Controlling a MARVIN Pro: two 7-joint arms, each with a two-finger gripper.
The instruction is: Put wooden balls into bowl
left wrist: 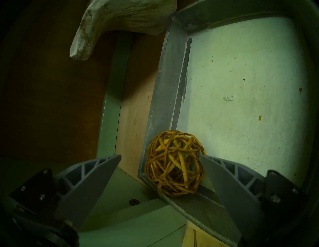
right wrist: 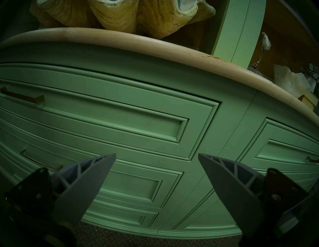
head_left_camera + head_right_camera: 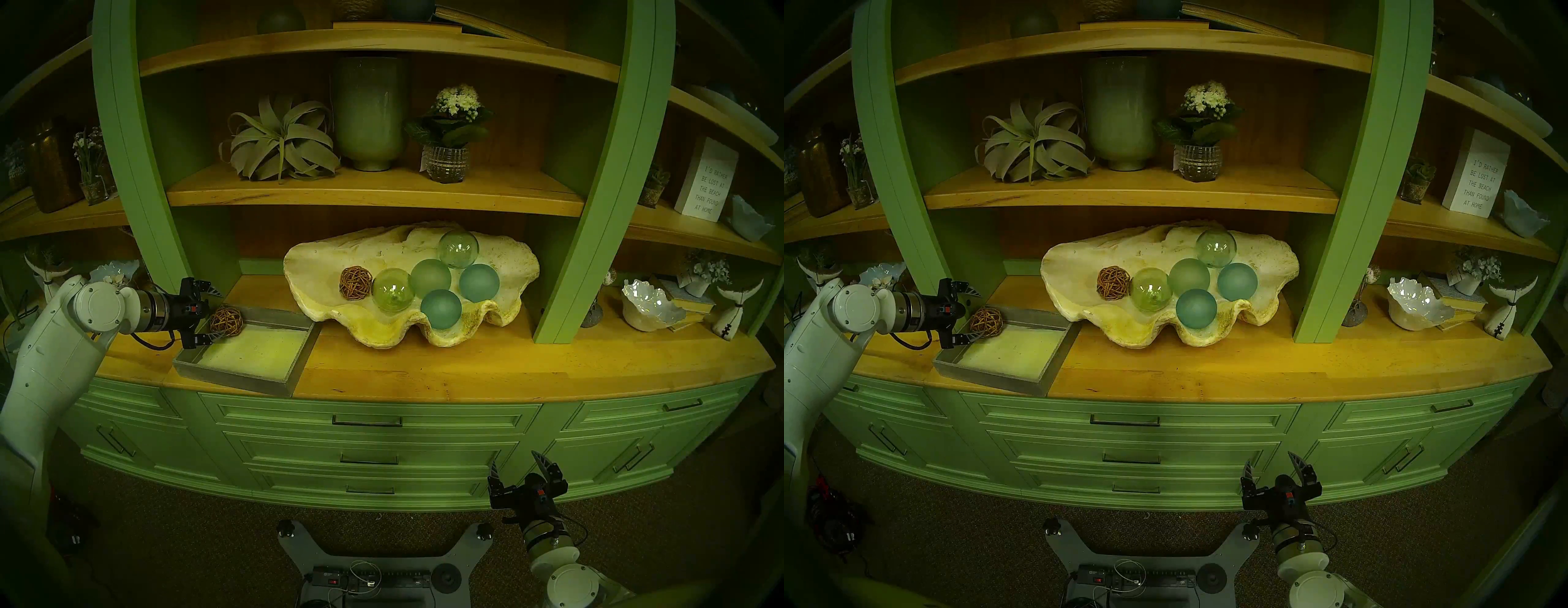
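Left gripper (image 3: 215,313) spread wide at grey tray's (image 3: 263,380) back-left corner. Rattan ball (image 3: 226,322) sits in that corner between fingers; one fingertip (image 1: 205,159) at ball's side, other outside tray wall. Second rattan ball (image 3: 355,283) lies in clam shell (image 3: 322,259) beside glass balls (image 3: 441,309). Left wrist view alone shows finger gap. Right gripper (image 3: 518,463) spread, low before drawers (image 2: 120,110).

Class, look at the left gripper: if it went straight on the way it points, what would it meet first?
Most likely the rattan ball in the grey tray's corner, between the open fingers of the left gripper; one finger already looks very near it.
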